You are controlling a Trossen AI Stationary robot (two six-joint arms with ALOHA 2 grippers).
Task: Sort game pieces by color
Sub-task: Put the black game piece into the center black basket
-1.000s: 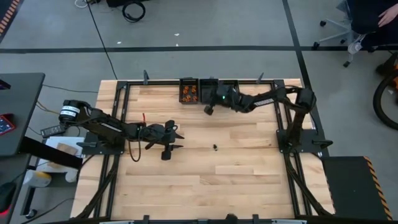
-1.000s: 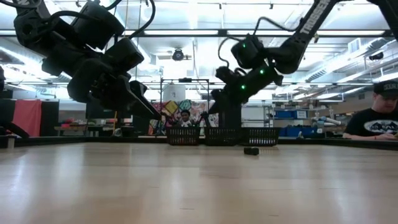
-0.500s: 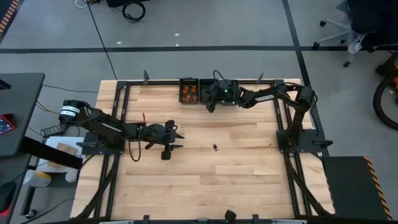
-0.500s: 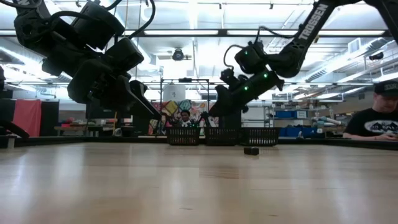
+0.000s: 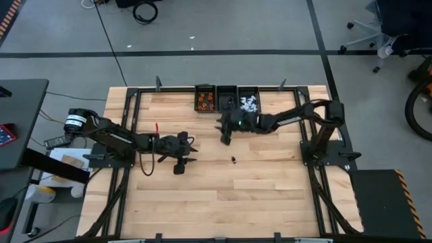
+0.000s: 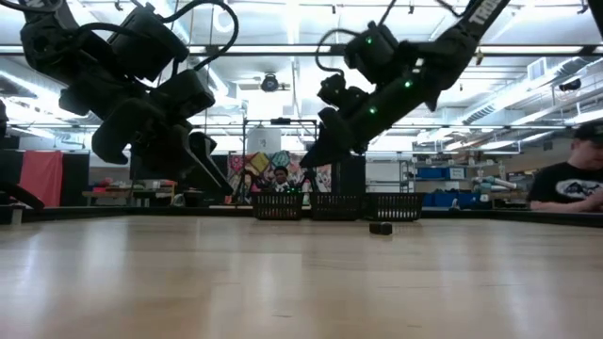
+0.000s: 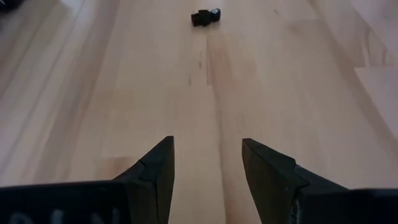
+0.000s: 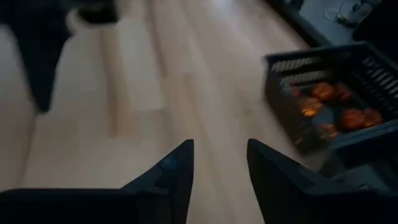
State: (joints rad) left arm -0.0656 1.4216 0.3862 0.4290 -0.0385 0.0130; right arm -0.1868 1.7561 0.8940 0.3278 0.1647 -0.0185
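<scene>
One black game piece (image 5: 233, 160) lies alone on the wooden table, also seen in the left wrist view (image 7: 205, 17) and the low view (image 6: 380, 227). Three small black bins stand in a row at the far edge: one with orange pieces (image 5: 206, 100), a middle one (image 5: 226, 98), and one with white pieces (image 5: 249, 102). My right gripper (image 5: 225, 138) hangs open above the table between the bins and the black piece, and holds nothing (image 8: 219, 168). My left gripper (image 5: 192, 154) hovers open to the left of the piece, pointing toward it (image 7: 207, 168).
A black frame (image 5: 135, 94) runs around the table. The bin of orange pieces (image 8: 329, 106) sits close beside my right gripper. Bare wood lies between the two grippers and toward the near edge. A person (image 6: 570, 188) sits in the room beyond the table.
My right gripper has drawn back from the row of bins toward the near edge and now hangs over the table's middle, nearer the black piece. My left gripper has dipped a little. The black piece has stayed where it was.
</scene>
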